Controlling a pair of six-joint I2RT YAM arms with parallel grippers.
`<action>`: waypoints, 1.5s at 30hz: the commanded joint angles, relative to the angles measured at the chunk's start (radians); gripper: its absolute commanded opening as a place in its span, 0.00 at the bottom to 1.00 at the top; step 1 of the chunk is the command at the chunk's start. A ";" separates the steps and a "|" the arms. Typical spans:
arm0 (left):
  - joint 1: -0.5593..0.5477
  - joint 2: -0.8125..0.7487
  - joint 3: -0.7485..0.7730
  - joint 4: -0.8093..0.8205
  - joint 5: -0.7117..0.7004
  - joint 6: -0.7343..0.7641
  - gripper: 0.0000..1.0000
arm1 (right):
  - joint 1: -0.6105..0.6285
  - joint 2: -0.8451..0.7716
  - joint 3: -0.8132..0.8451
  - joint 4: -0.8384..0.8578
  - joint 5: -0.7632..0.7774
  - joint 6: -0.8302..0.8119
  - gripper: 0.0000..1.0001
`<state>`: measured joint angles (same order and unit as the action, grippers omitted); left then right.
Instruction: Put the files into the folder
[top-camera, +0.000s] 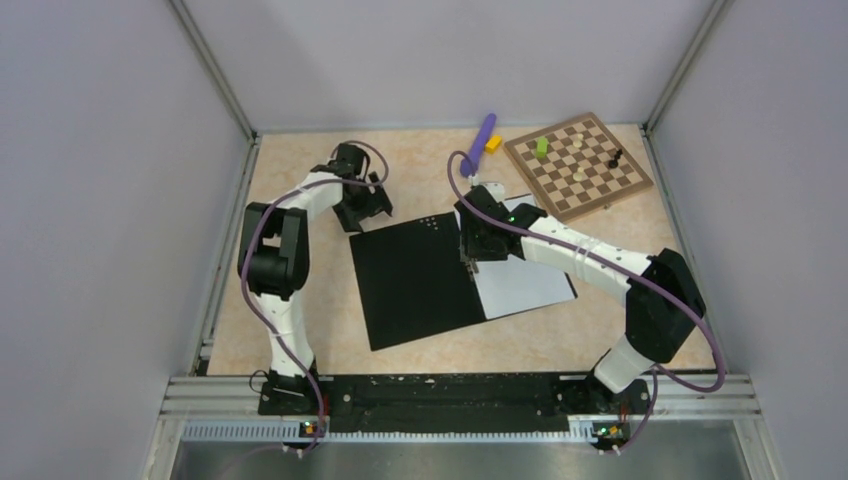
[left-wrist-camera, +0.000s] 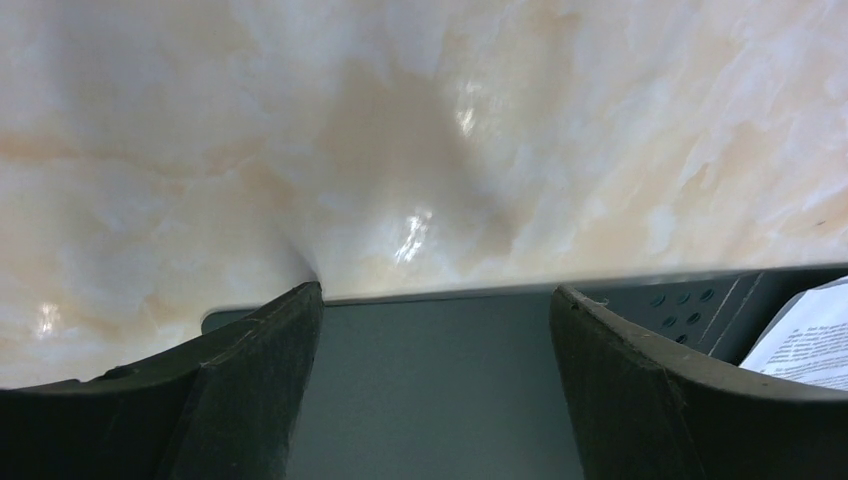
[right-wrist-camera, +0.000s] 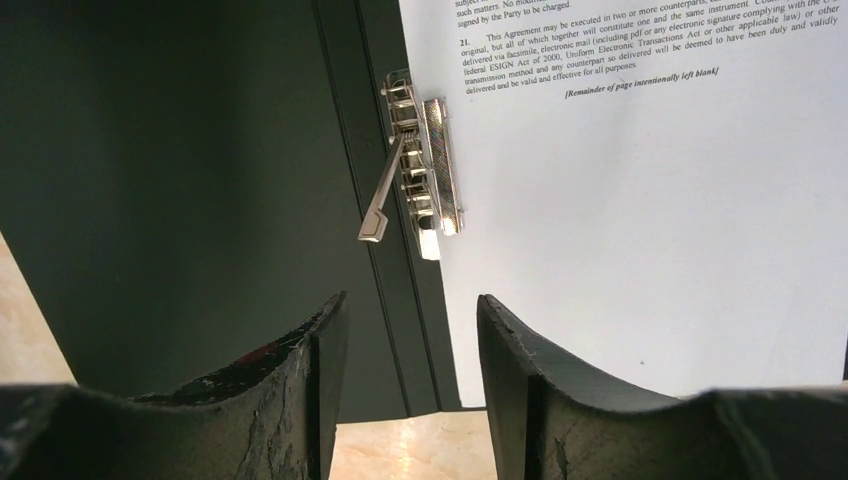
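The folder (top-camera: 415, 280) lies open on the table with its black inner faces up. The files (top-camera: 525, 285), white printed sheets, lie on its right half. In the right wrist view the sheets (right-wrist-camera: 650, 200) sit beside a metal clip (right-wrist-camera: 420, 165) at the spine, and the clip's lever is raised. My right gripper (top-camera: 470, 255) is open and empty just above the spine (right-wrist-camera: 411, 305). My left gripper (top-camera: 370, 205) is open and empty at the folder's far left corner. The left wrist view shows the dark folder face (left-wrist-camera: 435, 380) between its fingers, with a corner of the sheets (left-wrist-camera: 810, 345) at the right.
A brown chessboard (top-camera: 577, 165) with a few pieces stands at the back right. A purple tool (top-camera: 481, 143) and a yellow block (top-camera: 493, 144) lie beside it. Grey walls close in the table on the left, right and back.
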<state>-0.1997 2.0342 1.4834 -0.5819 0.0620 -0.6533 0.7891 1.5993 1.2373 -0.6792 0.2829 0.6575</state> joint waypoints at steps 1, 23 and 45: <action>-0.015 -0.053 -0.074 -0.127 -0.033 -0.008 0.89 | 0.008 -0.030 0.017 0.017 -0.003 -0.025 0.49; -0.121 -0.277 -0.447 0.041 0.089 -0.111 0.87 | 0.039 0.189 0.196 -0.042 0.023 -0.163 0.38; -0.121 -0.218 -0.461 0.059 0.094 -0.106 0.87 | 0.038 0.200 0.171 -0.046 0.051 -0.171 0.25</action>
<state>-0.3138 1.7329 1.0679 -0.6163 0.1600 -0.7574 0.8177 1.7943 1.3895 -0.7227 0.2974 0.4969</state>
